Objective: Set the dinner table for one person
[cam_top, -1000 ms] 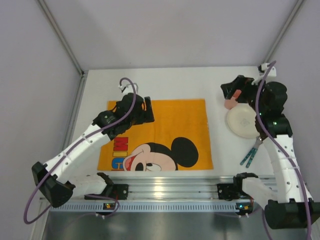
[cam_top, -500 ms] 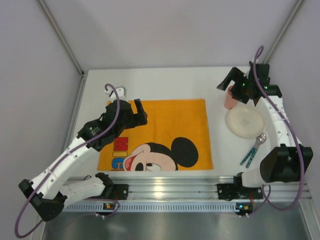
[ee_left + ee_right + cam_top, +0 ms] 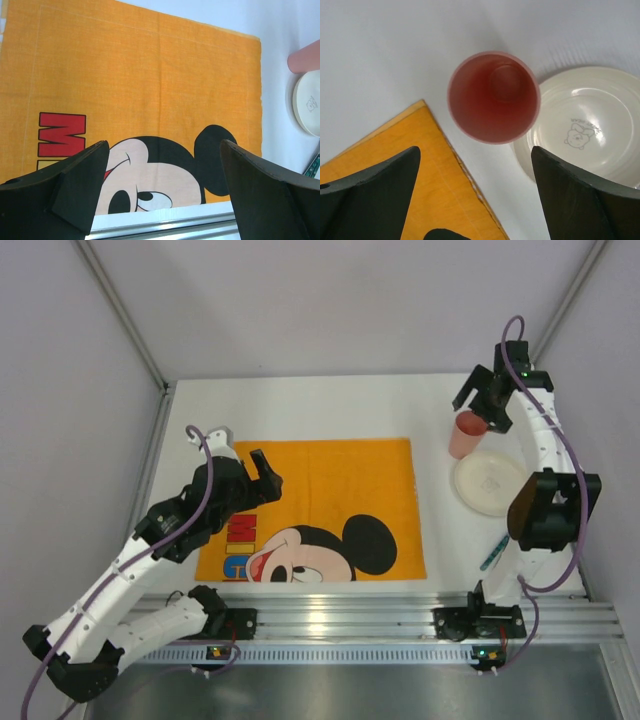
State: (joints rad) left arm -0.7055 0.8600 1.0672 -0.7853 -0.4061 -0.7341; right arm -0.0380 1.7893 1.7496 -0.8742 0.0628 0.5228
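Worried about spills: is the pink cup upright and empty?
Upright and empty: the right wrist view looks straight down into the cup, showing its round rim and bare bottom.

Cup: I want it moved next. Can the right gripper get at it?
Probably yes: the right gripper hangs open above the upright cup, nothing between; the plate sits close beside.

Teal utensil (image 3: pixel 493 553) mostly behind right arm (image 3: pixel 545 510), plate (image 3: pixel 311 102) cropped
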